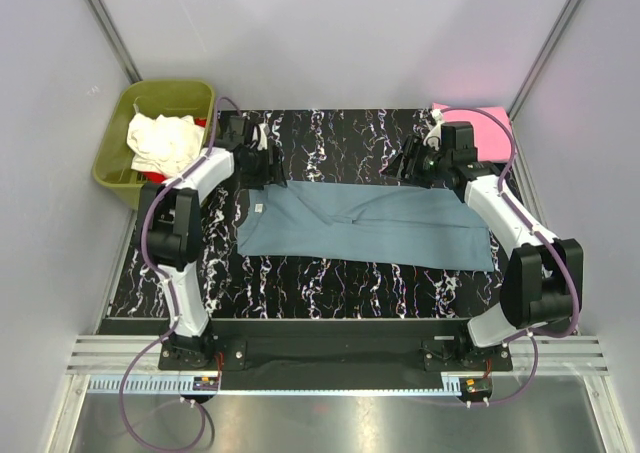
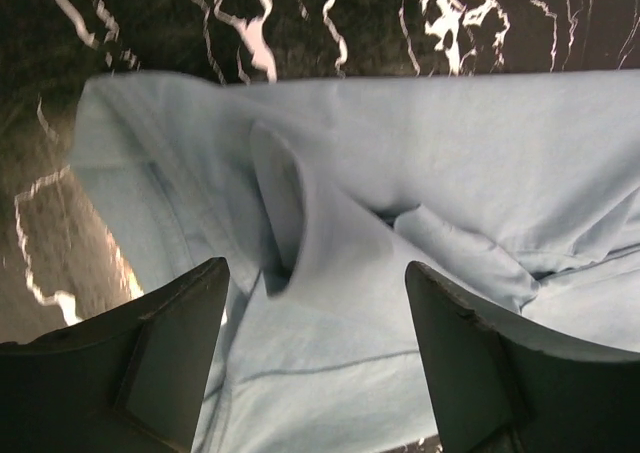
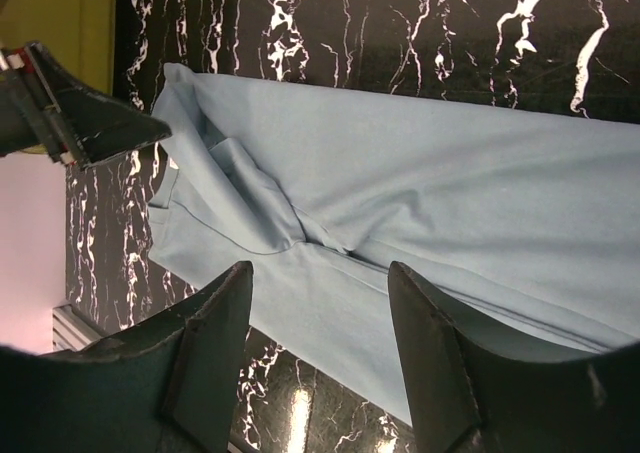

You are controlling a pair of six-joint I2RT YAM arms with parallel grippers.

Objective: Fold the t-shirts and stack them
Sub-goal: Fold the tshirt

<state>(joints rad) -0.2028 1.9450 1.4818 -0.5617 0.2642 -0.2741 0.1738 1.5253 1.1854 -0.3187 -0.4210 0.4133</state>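
Note:
A large dusty blue-grey t-shirt (image 1: pixel 365 228) lies in a long, creased band across the black marbled table (image 1: pixel 330 283). My left gripper (image 1: pixel 268 165) hovers at the shirt's far left edge, open, with only blue cloth (image 2: pixel 330 213) below its spread jaws (image 2: pixel 315 308). Near the shirt's far right edge my right gripper (image 1: pixel 405 163) is also open and holds nothing; the shirt (image 3: pixel 420 183) lies beneath its jaws (image 3: pixel 320 318). A pink t-shirt (image 1: pixel 482 119) lies flat at the back right corner. A cream-white t-shirt (image 1: pixel 160 141) and a bit of a red one (image 1: pixel 203 123) sit in the tub.
An olive-green plastic tub (image 1: pixel 122 168) stands off the table's back left corner. Grey walls close in on both sides. The left gripper's finger (image 3: pixel 85 123) shows at the upper left of the right wrist view.

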